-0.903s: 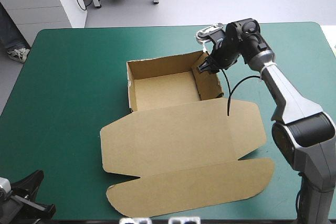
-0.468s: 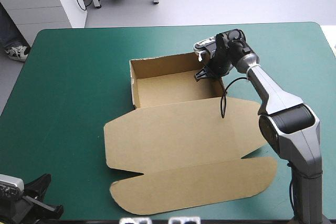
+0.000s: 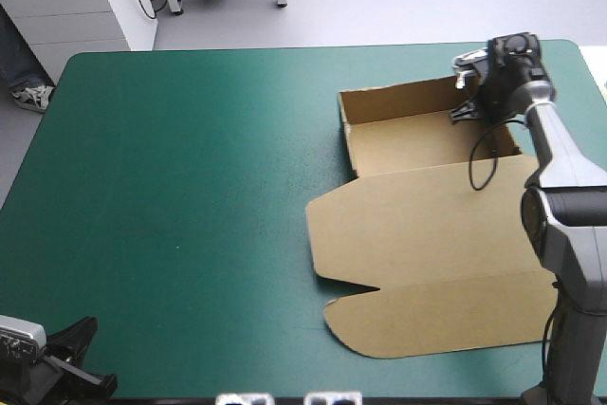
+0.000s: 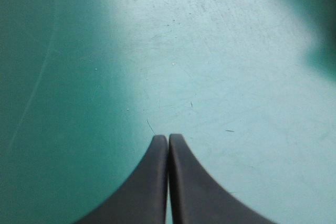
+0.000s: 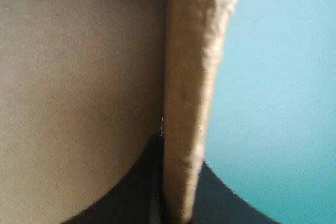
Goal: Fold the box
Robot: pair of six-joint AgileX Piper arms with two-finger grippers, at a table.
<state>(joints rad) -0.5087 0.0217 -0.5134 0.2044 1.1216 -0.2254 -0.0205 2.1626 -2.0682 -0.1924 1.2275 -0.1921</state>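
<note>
Two black fins of my right gripper (image 3: 467, 109) pinch the right-hand wall (image 5: 191, 77) of the brown cardboard box (image 3: 427, 234), all but closed on the board. Box at the table's right side, tray walls up, lid flat toward the near edge. My left gripper (image 4: 168, 139) is pressed together, empty, over the bare teal-green cover (image 4: 210, 51).
</note>
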